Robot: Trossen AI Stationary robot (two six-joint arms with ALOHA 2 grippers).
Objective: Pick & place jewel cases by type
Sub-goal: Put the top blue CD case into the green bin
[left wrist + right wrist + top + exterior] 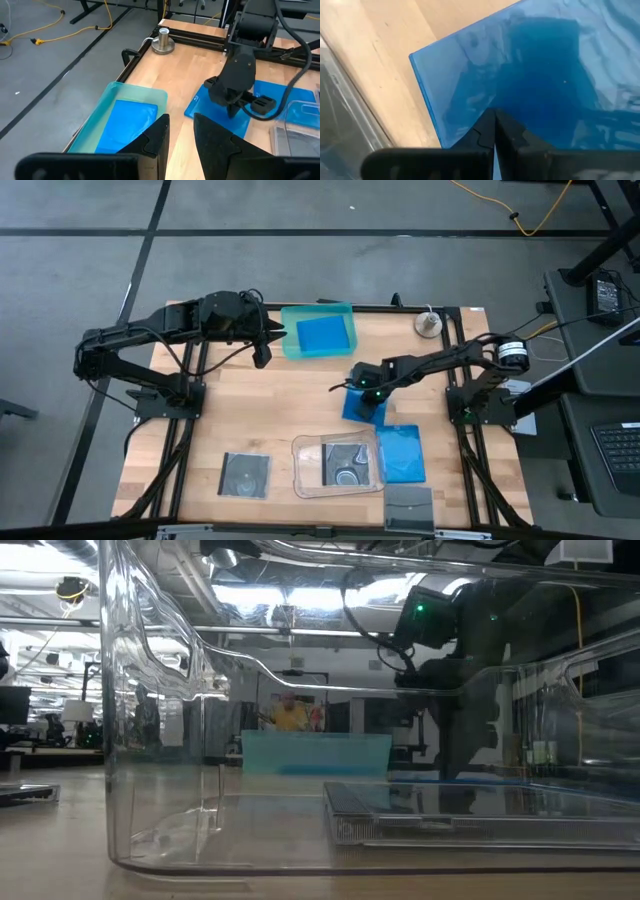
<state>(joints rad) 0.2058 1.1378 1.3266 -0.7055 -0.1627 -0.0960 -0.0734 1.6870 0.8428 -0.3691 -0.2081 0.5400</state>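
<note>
A teal tray [290, 340] at the far middle holds one blue jewel case [324, 333] lying flat. My left gripper [181, 132] hovers open beside the tray's near left corner, nothing between its fingers. A second blue case [358, 408] lies on the table at centre right, and my right gripper [494, 112] stands shut over it, pointing steeply down. A third blue case [403, 452] lies near the right front. One dark case [345, 462] lies in the clear tray [300, 480]. Another dark case [245, 475] lies on the table at the front left, and a grey one [408, 506] at the front edge. My right gripper's shut fingertips [233, 111] come from above, slanting down, at the top face of the blue case [535, 60] near one of its corners. The case lies flat on the table. Whether the tips touch it I cannot tell.
A round metal weight [430, 323] stands at the far right corner. In the low view the clear tray's wall [150, 740] fills the foreground. Bare wood lies between the teal tray and the clear tray, and at the left.
</note>
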